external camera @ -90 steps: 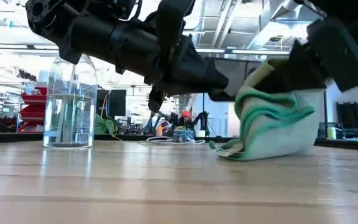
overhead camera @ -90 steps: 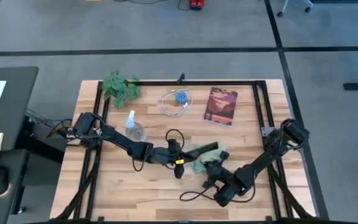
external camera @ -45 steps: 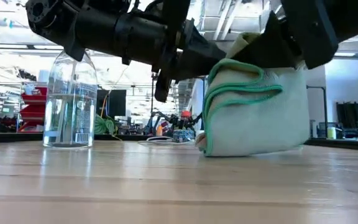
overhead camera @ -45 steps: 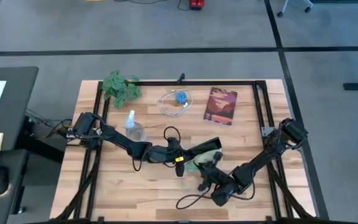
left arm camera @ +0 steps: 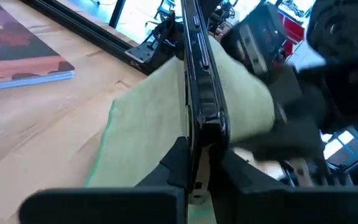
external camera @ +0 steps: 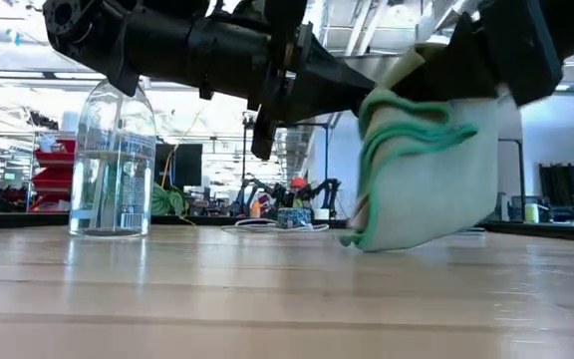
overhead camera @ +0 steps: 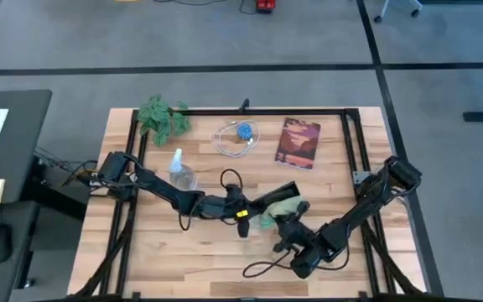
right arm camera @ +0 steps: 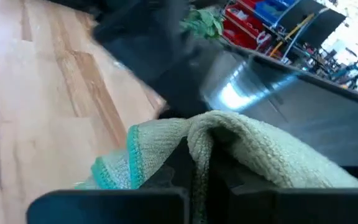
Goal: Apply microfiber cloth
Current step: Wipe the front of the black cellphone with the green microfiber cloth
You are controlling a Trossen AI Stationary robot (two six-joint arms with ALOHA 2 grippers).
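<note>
Wooden counter (overhead camera: 199, 252), black-framed, both arms meeting near its middle. Right gripper (overhead camera: 285, 223): fingers closed on a bunched fold of the microfiber cloth (external camera: 429, 170), which hangs down from them, its lower edge just off or barely touching the counter in the low view. Left gripper (overhead camera: 254, 207): fingers pinched on the edge of the black phone (left arm camera: 199, 81), held edge-up and tilted. Cloth lies against the phone's face, directly beside the left fingers. Judgement: wipe in progress. To do it well, keep the phone rigid, press the cloth flat on the glass and sweep its full length, not dab with the bunch. Farther out from both fingers: water bottle (overhead camera: 180, 174), cable coil (overhead camera: 236, 137), book (overhead camera: 298, 143), leafy plant (overhead camera: 163, 116).
</note>
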